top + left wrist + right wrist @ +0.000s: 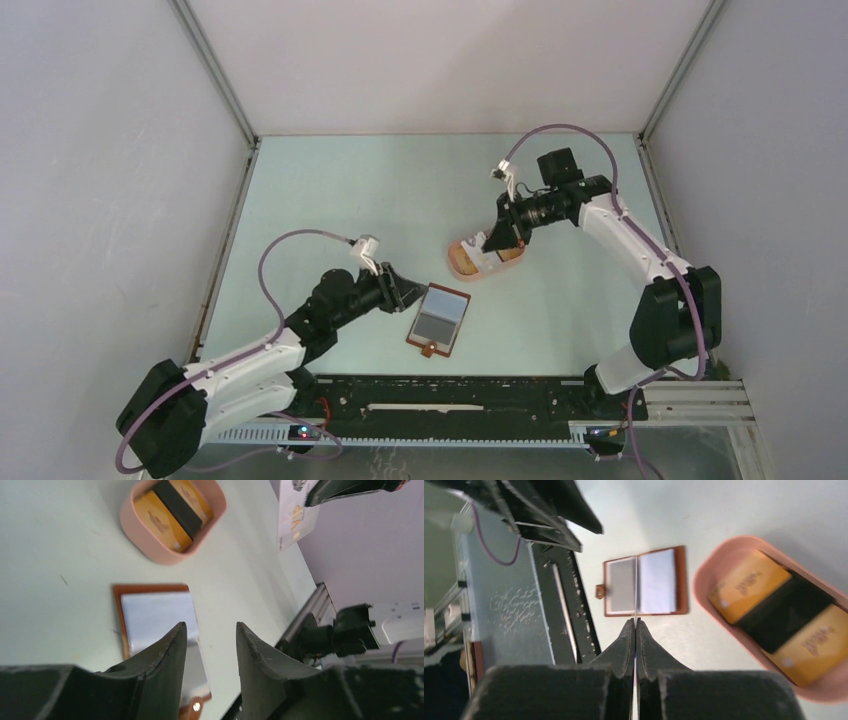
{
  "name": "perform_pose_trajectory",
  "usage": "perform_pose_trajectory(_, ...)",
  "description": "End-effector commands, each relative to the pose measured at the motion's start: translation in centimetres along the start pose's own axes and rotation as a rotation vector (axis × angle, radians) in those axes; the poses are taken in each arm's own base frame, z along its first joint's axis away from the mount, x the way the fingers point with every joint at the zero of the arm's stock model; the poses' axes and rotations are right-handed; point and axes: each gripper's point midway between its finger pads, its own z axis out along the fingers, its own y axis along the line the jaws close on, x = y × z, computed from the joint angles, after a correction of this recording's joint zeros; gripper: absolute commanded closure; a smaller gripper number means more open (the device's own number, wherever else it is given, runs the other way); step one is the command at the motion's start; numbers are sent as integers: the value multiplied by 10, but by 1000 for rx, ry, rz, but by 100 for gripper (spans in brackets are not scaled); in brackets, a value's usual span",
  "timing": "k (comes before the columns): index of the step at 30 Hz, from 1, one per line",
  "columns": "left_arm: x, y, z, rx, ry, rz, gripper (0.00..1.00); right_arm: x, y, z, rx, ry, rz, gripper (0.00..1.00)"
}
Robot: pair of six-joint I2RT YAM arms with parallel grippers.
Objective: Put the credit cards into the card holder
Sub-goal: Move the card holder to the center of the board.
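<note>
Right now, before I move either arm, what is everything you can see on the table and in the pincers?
reddish-brown leather card holder: one, lying open and flat on the table, grey inner sleeves up
pink oval tray: one, on the table beyond the holder
yellow-orange plastic cards: two parts show, exact count hidden, in the tray
black plastic card: one, lying across the yellow-orange ones in the tray
pale plastic card with yellow print: one, held off the table
pale green table: one, under everything
left pincer: open, empty, by the holder's far left corner
right pincer: shut on the pale card, above the tray
</note>
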Motion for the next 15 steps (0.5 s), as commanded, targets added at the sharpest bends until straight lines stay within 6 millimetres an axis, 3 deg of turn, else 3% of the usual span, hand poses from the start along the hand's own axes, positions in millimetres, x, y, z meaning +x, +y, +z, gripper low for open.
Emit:
perform_pose_trajectory(1, 33, -3, -11, -9, 79, -112, 54, 18, 42, 20, -163, 25, -100, 100)
perform_pose_trajectory(3, 51, -1, -17, -36, 130, -150, 58, 30, 49, 33, -204, 58, -92, 100)
perform_pose_trajectory(6, 80, 2, -28, -70, 213, -218, 72, 42, 54, 50, -240, 110, -67, 100)
perform_pose_trajectory(11, 115, 5, -48, -115, 295, -305, 96, 49, 56, 61, -249, 146, -54, 100)
perform_pose_trajectory(15, 126, 12, -52, -164, 330, -336, 100, 52, 50, 66, -232, 157, -26, 100)
